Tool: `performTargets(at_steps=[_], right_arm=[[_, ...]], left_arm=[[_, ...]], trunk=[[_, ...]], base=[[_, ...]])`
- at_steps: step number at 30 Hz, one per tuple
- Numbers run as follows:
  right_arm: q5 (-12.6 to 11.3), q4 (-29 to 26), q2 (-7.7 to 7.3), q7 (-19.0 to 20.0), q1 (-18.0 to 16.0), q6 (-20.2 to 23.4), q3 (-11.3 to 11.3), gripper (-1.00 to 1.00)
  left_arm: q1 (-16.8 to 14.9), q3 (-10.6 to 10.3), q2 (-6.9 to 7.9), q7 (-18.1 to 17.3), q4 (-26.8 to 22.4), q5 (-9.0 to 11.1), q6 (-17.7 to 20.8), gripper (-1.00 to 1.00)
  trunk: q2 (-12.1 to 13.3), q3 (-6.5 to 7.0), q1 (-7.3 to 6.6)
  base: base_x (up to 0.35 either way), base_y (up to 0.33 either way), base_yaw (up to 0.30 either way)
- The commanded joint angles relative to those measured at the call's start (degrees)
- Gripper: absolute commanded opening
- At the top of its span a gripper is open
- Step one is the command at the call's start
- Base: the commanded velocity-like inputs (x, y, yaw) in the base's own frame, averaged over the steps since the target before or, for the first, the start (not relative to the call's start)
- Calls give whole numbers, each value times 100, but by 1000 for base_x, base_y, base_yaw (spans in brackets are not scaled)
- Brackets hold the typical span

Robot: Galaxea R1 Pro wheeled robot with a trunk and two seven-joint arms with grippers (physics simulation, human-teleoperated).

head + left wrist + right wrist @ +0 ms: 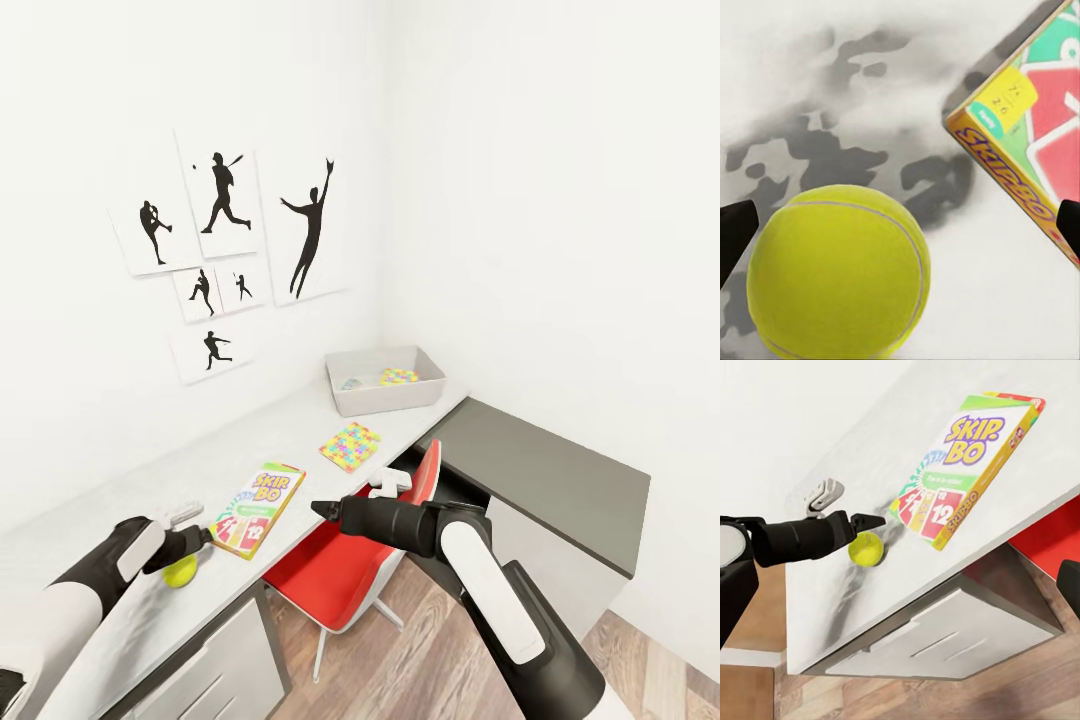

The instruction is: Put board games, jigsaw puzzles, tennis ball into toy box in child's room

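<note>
The tennis ball (181, 571) lies on the pale table (300, 420) near its front edge. My left gripper (200, 540) hovers open over it; the ball (840, 274) sits between the spread fingertips (736, 229), nearer one of them. Beside it lies the orange-green Skip-Bo board game (258, 507), flat on the table. Farther along lies a jigsaw puzzle (349, 445). The grey toy box (432, 385) stands at the table's far end, with another jigsaw puzzle (398, 376) and a pale blue flat thing (350, 383) inside. My right gripper (325, 510) hangs open off the table's front, above the chair.
A red chair (345, 560) is tucked under the table below my right arm. A lower dark grey cabinet top (545, 470) joins the table at the right. A white drawer unit (220, 660) sits under the near end. The small white piece behind the left gripper is part of my arm.
</note>
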Motion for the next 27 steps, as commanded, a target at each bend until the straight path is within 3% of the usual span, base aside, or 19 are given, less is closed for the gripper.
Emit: performTargets(at_steps=[1, 21, 27], right_arm=[[-56, -6, 2, -60, -7, 10, 1, 100], [-56, -6, 4, -60, -7, 10, 3, 100], [-58, -6, 4, -61, -7, 10, 9, 100]], left_arm=[[-4, -42, 4, 47, -13, 62, 20, 100], [-4, -36, 1, 65, 22, 83, 39, 100], [-4, -20, 1, 373, 30, 99, 39, 100]], trunk=[[-13, -13, 4], [-13, -13, 4], [-13, -13, 4]], base=[[0, 0, 0], [0, 0, 0], [0, 0, 0]])
